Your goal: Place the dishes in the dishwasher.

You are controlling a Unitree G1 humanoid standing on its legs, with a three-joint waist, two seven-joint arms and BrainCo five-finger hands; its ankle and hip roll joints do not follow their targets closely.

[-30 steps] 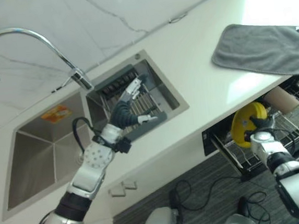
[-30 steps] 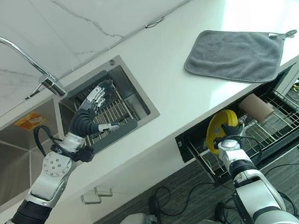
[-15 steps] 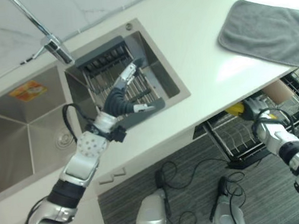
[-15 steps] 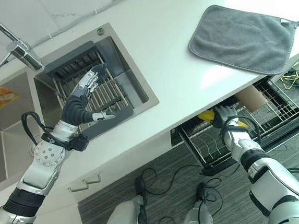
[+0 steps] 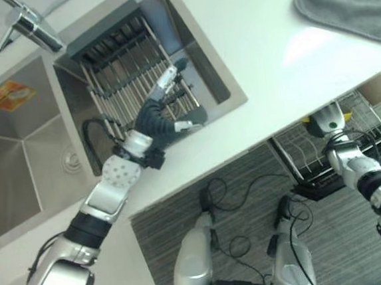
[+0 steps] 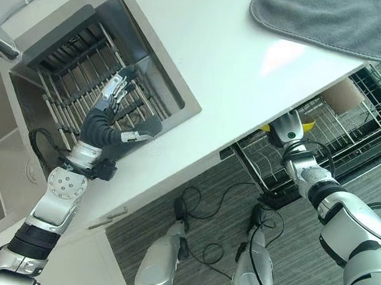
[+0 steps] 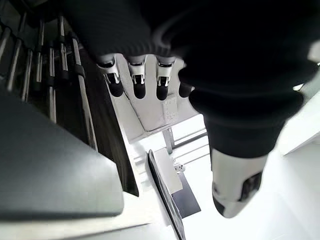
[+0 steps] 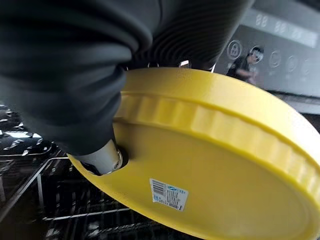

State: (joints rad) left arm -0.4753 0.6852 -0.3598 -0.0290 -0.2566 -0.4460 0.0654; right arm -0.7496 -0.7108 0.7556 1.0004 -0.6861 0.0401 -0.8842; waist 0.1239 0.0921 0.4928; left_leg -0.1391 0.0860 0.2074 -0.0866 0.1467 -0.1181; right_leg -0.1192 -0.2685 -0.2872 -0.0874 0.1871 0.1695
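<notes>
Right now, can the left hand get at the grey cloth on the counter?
Probably not: the left hand hangs open over the sink rack, and the grey cloth lies far across the counter.

**Surfaces and finishes you had in view**

You saw a yellow plate (image 8: 215, 165) of smooth, slightly glossy plastic with a paper label on it. The counter (image 6: 237, 65) looked smooth, white and glossy. The sink (image 5: 18, 151) was brushed steel, and its rack (image 5: 131, 74) had metal rods in a matt dark plastic frame. The towel (image 6: 325, 4) was soft grey cloth. The dishwasher rack (image 6: 349, 128) was thin coated wire. The floor (image 5: 249, 197) looked like dark ribbed carpet.
</notes>
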